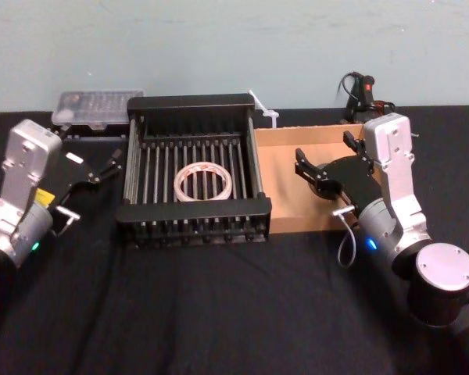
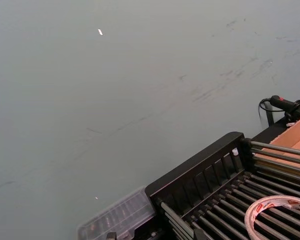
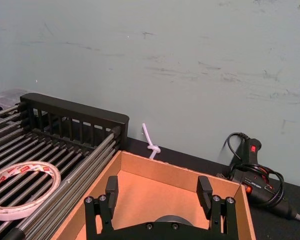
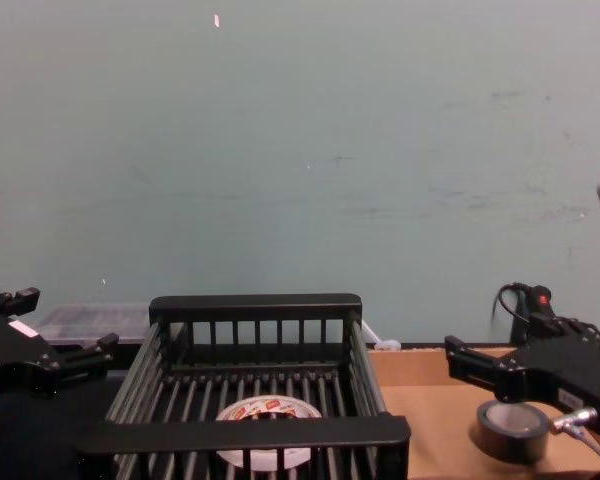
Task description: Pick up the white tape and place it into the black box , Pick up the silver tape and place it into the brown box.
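- Step in hand, by my reading: the right pincer [image 1: 319, 176] is letting go of the silver tape [image 4: 513, 430] inside the brown box [image 1: 280, 181]. The white tape [image 1: 202, 181] already lies flat on the slats of the black box [image 1: 191, 209], so that half looks finished.
- To do it well: the roll sits on the cardboard floor well below the right pincer, and the jaws stand spread with nothing between them. A straight lift, clear of the roll and the low walls, would avoid nudging it or dragging the box.
- Watch the near wall of the brown box and the cable loop hanging under the wrist; either could catch on a sideways pull.
- Right arm pose: forearm raised over the near right corner of the brown box, pincer reaching over its floor; the black box lies to the pincer's left.
- Left pincer [image 1: 94, 183]: jaws apart, empty, held above the desk [image 1: 219, 312] just outside the black box, white tape well to its right. It seems idle.
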